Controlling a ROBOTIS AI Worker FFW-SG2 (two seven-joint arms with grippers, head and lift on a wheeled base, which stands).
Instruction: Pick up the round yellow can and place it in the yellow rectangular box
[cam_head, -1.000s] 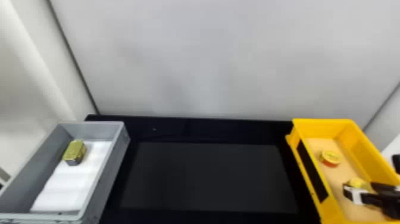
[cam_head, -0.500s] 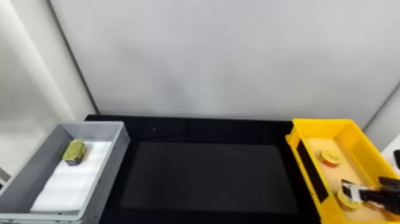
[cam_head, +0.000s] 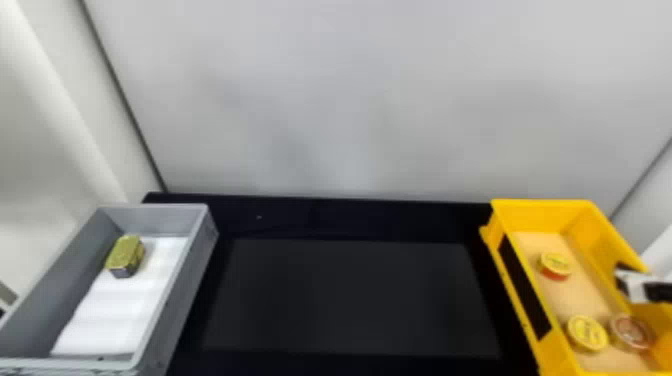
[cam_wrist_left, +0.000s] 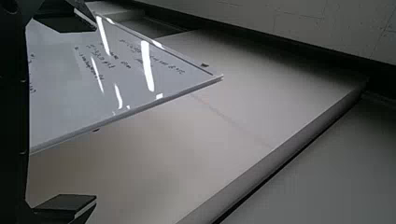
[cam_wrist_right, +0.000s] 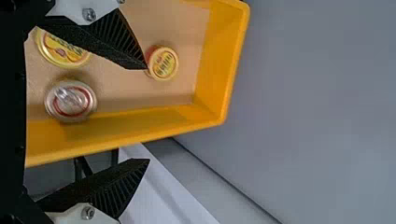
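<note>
On the left arm, we see the left end effector released, its two fingers spread wide before a glossy whiteboard with handwriting on it. At the left of the head view, we have a grey crate with white lining across its bottom; toward its far end sits a rectangular tin with a gold lid. Next comes the black surface, which runs across to the yellow rectangular box. Within that box, we find two round yellow cans on the tan bottom: the farther one, red around its lower side, and the nearer one. We cannot tell which of them the task means, but both lie in the box. Just beside the nearer one, to its right, is a round silver can with a red ring on its lid. Farthest right, we have the right end effector above the box's right side; in the right wrist view, its ribbed fingers stand well apart, released.
</note>
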